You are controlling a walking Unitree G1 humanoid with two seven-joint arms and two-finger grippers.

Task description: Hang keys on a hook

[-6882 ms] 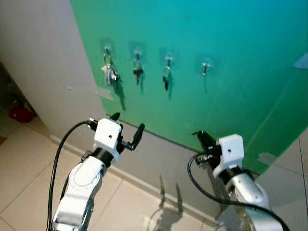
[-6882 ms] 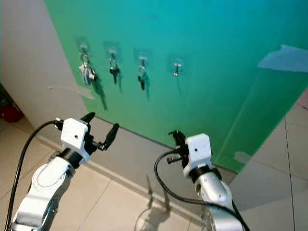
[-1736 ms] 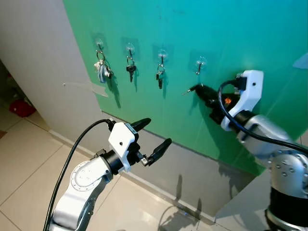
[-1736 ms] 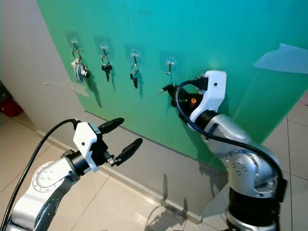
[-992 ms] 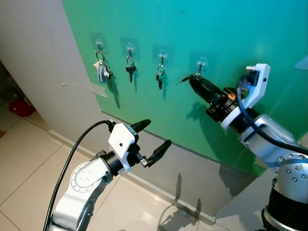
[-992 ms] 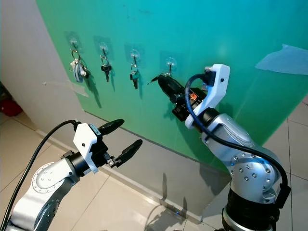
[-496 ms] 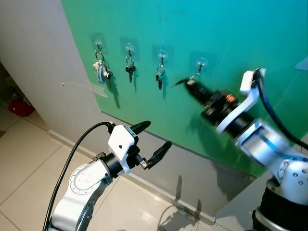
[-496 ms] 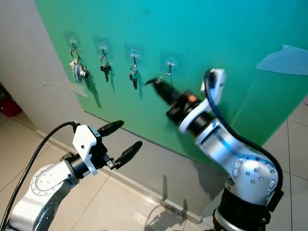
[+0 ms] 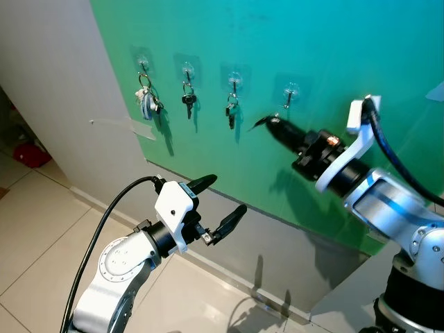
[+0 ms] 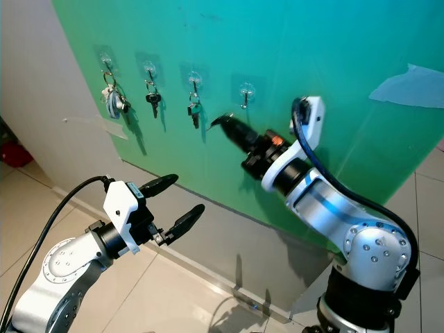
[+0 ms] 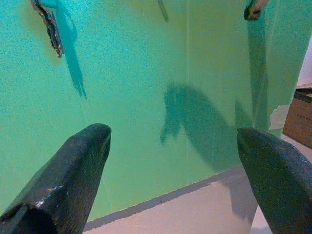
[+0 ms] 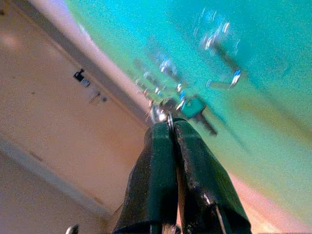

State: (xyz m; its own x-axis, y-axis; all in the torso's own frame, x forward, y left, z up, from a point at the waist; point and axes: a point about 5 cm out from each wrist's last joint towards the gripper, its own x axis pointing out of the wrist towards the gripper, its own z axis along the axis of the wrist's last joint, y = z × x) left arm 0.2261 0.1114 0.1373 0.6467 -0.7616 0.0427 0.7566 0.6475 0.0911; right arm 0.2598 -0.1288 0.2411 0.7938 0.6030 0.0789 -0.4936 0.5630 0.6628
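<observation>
Nearest me, the left gripper [image 9: 220, 202] hangs low before the wall, fingers spread wide. Further in, the right gripper [image 9: 267, 122] pinches a small key ring [image 12: 169, 118] at its tips, just below the empty fourth hook [image 9: 288, 94]. Three other hooks [image 9: 187, 71] on the green board [image 9: 361, 62] carry keys.

Green wall panel [image 9: 333, 62] carrying a row of four clear stick-on hooks. Bulky key bunch [image 9: 146, 101] on first hook, black-headed key [image 9: 187, 98] on second, dark key [image 9: 229, 114] on third. Fourth hook [image 9: 291, 91] bare.
</observation>
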